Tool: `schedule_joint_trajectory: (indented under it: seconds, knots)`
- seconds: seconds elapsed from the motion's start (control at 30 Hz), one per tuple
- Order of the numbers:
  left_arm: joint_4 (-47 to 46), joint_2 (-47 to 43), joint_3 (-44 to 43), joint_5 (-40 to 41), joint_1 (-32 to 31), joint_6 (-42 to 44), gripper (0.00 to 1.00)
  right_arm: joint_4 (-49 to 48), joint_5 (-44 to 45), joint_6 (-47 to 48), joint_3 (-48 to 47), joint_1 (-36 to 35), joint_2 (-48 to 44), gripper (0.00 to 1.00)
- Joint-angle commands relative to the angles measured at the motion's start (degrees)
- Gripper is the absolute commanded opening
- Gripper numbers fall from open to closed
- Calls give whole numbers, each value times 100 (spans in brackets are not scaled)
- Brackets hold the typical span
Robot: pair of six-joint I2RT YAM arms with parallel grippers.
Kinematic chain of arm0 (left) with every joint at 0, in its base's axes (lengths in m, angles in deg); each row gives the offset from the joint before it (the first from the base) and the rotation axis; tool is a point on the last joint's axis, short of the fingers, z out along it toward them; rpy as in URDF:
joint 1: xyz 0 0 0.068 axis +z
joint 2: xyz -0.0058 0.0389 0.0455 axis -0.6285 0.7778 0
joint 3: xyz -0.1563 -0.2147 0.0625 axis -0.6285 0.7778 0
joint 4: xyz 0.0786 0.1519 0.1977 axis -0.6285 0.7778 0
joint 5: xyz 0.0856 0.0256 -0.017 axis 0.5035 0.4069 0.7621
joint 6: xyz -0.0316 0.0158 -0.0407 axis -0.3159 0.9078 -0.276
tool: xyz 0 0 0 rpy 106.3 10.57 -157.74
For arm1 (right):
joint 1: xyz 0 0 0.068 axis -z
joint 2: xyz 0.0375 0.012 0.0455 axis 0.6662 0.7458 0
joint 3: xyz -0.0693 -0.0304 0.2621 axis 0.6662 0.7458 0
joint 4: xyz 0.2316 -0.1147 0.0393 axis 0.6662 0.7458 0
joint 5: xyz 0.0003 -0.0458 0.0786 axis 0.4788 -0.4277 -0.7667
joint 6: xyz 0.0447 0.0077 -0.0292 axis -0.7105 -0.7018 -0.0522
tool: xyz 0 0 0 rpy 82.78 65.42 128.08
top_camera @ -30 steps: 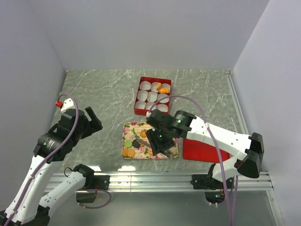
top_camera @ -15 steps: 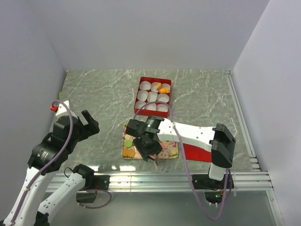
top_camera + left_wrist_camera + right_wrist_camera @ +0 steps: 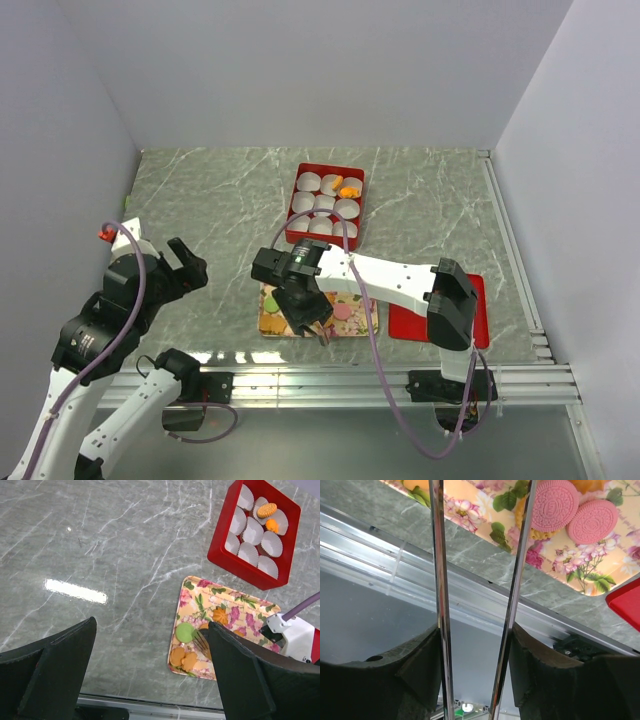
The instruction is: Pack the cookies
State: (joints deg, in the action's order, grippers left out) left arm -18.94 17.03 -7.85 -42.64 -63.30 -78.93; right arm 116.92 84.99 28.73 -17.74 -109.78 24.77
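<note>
- Grey-green marbled table (image 3: 220, 200) between pale walls. On it you have a floral tray (image 3: 368, 325) near the front edge, a red box (image 3: 327, 168) behind the tray, and a red lid (image 3: 408, 322) to the tray's right.
- Left arm: folded back at the left side. The left gripper (image 3: 190, 262) is raised over bare table, jaws spread wide and holding nothing.
- Right arm: the forearm reaches leftward across the tray. The right gripper (image 3: 305, 308) is angled down over the tray's left half, jaws part-closed on metal tongs (image 3: 439, 580), with 1 blade lying against each finger.
- Task items: most of the cookies (image 3: 220, 616) lie on the tray. 2 orange cookies (image 3: 267, 510) sit in paper cups (image 3: 250, 530) in the box.
- Left wrist view shows you a green cookie (image 3: 184, 631) at the tray's left end, with the tongs' tip just beside it.
- Right wrist view shows you 2 pink cookies (image 3: 555, 505) lying edge to edge, just right of 1 blade, and the metal rail (image 3: 395, 545) along the table's front edge.
</note>
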Motion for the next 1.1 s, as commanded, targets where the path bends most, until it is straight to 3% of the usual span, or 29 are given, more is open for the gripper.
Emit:
schedule_joint_trajectory:
  seconds: [0.0, 0.53, 0.83, 1.07]
  knots:
    - [-249, -22, 24, -130, -16, 170, 99, 15, 227, -42, -74, -11, -71, 54]
    - [-337, -22, 69, -315, -16, 293, 99, 428, 614, -437, 268, -28, -713, 29]
    - [-354, 66, 77, -367, -16, 302, 99, 657, 948, -473, 375, 86, -1100, 34]
    - [-372, 118, 86, -429, -16, 328, 99, 850, 1071, -139, -345, 796, -1082, 33]
